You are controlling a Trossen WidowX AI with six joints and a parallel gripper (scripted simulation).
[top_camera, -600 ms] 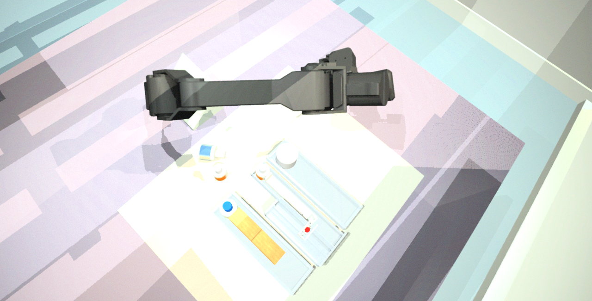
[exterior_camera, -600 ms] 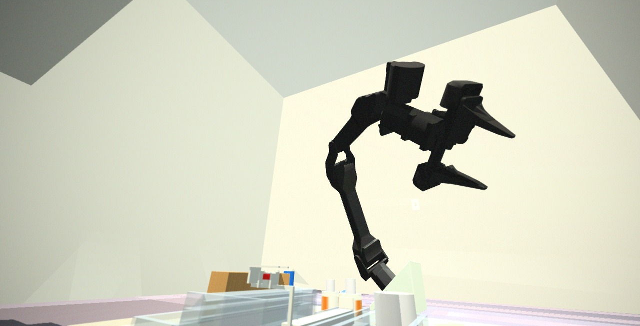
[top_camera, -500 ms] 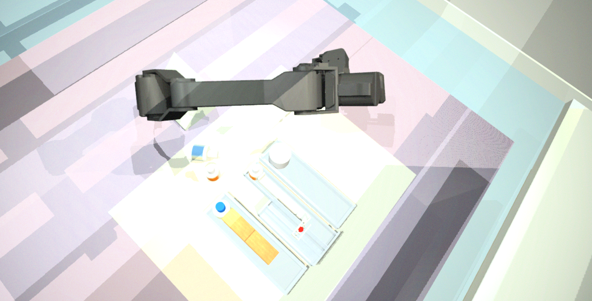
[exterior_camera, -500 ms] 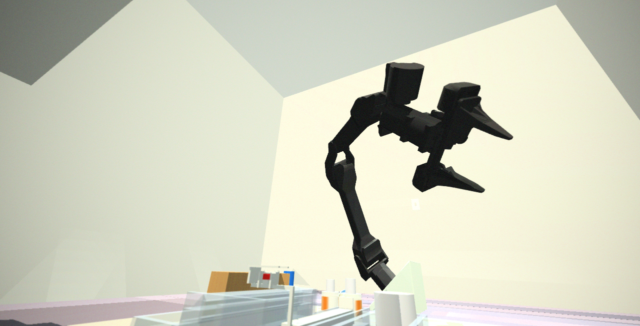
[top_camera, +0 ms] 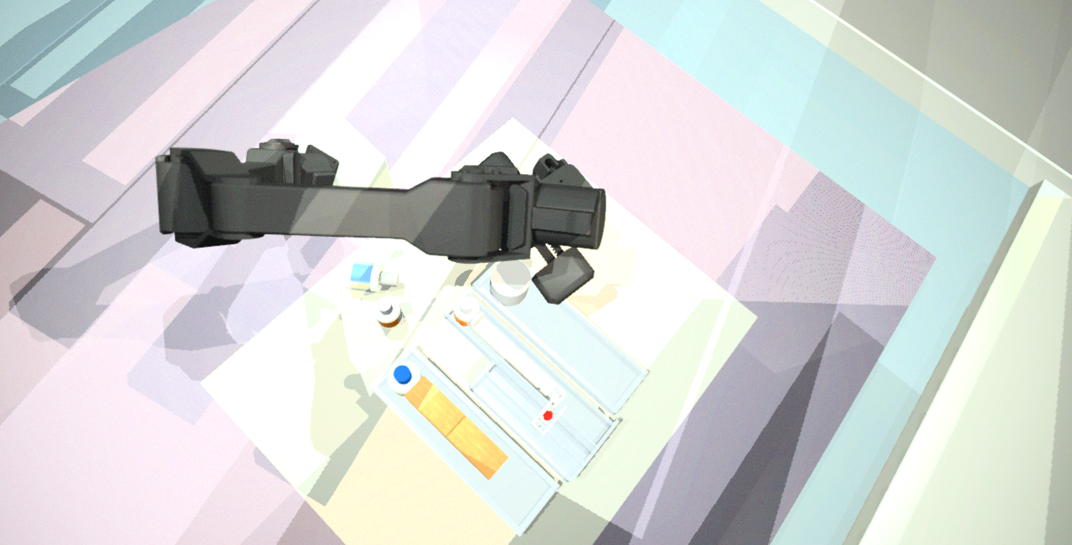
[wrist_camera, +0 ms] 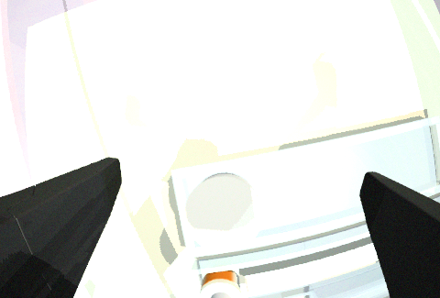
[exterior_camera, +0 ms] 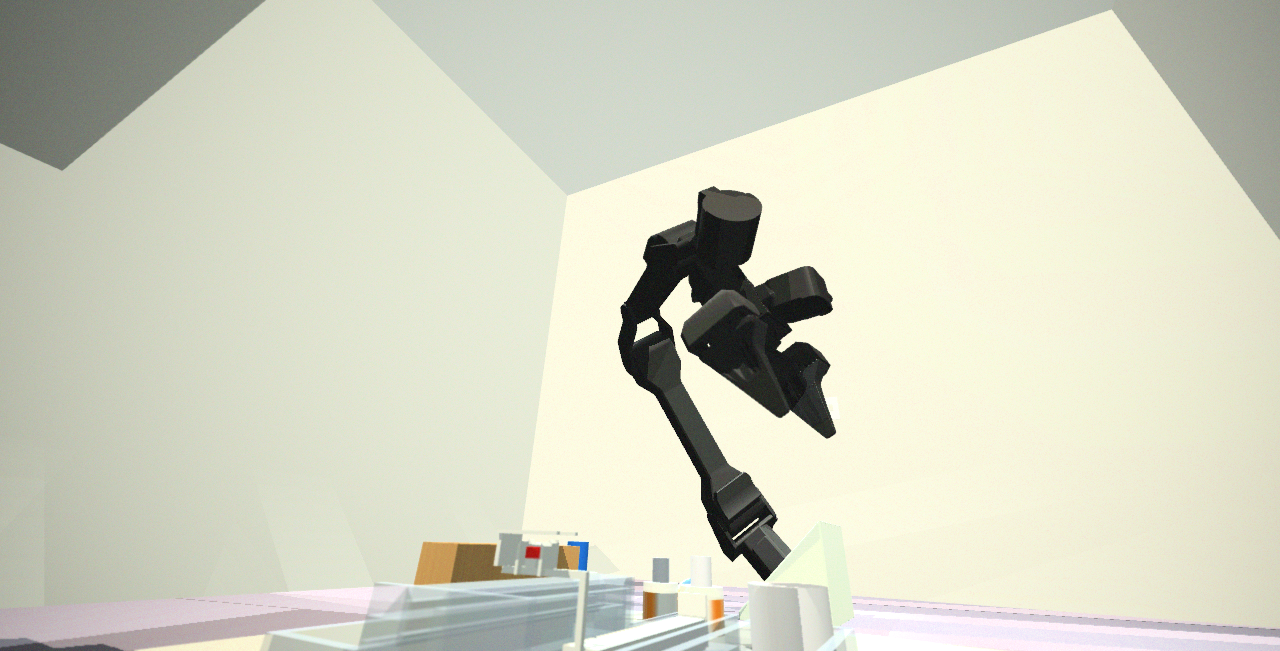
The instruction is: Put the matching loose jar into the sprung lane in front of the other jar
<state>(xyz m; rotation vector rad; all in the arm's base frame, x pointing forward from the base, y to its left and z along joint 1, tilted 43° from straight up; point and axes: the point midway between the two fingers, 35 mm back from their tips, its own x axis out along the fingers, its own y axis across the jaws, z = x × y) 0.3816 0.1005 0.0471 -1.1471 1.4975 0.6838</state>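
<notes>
My gripper [top_camera: 560, 270] [exterior_camera: 827, 362] [wrist_camera: 244, 179] is open and empty, high above the front ends of the lanes and tilted down. An orange jar with a white cap [top_camera: 466, 311] [exterior_camera: 713, 604] [wrist_camera: 222, 286] stands at the front end of the middle lane [top_camera: 517, 399], whose far end carries a red-marked part [top_camera: 547, 415] [exterior_camera: 532, 551]. A matching loose orange jar [top_camera: 388, 313] [exterior_camera: 660, 599] stands upright on the white mat [top_camera: 674, 301], left of that lane. A blue jar [top_camera: 371, 275] lies on its side near it.
A white cylinder [top_camera: 509, 284] [exterior_camera: 787, 616] [wrist_camera: 219, 202] stands at the front of the right lane [top_camera: 584, 351]. The left lane holds a blue-capped jar [top_camera: 402, 374] and wooden blocks [top_camera: 461, 425] [exterior_camera: 456, 562]. Room walls rise to the right.
</notes>
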